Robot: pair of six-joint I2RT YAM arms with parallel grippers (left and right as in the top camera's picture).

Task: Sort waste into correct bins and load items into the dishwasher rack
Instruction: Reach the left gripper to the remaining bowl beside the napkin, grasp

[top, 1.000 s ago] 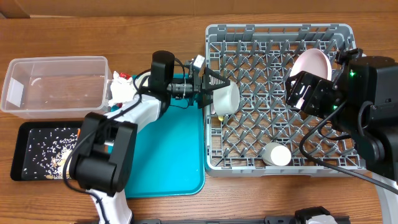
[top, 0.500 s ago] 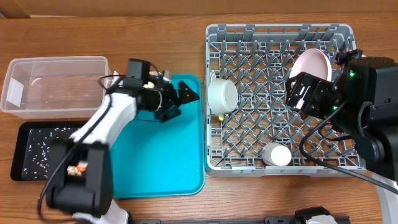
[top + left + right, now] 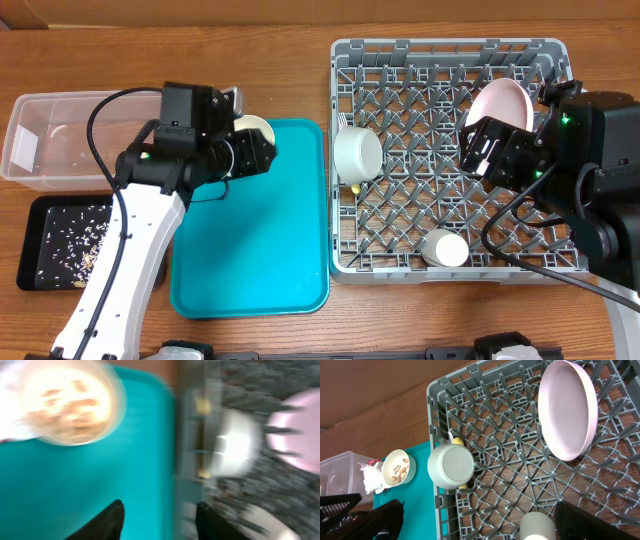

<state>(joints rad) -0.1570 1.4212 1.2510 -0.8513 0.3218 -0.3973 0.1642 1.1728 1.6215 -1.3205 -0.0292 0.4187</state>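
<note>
The large square grey plastic dishwasher rack [image 3: 440,47] stands at the right of the wooden worktop. It holds a round white-pink plate [image 3: 500,105] upright, a pale bowl [image 3: 358,152] on its side and a white cup [image 3: 443,247]. The teal serving tray [image 3: 260,250] beside it is mostly bare. Far left lie the clear plastic tub [image 3: 90,140] and the black tray [image 3: 24,245], which has rice scattered in it.

Step in hand, by my judgement: the small pale bowl of nut-like bits [image 3: 252,128] at the tray corner nearest the tub. My left hand [image 3: 159,515] is close by but not lined up, fingers apart, gripping nothing. My right hand [image 3: 477,510] hangs wide open over the rack.

Next move: descend, pinch the rim, empty the bowl into a bin.
</note>
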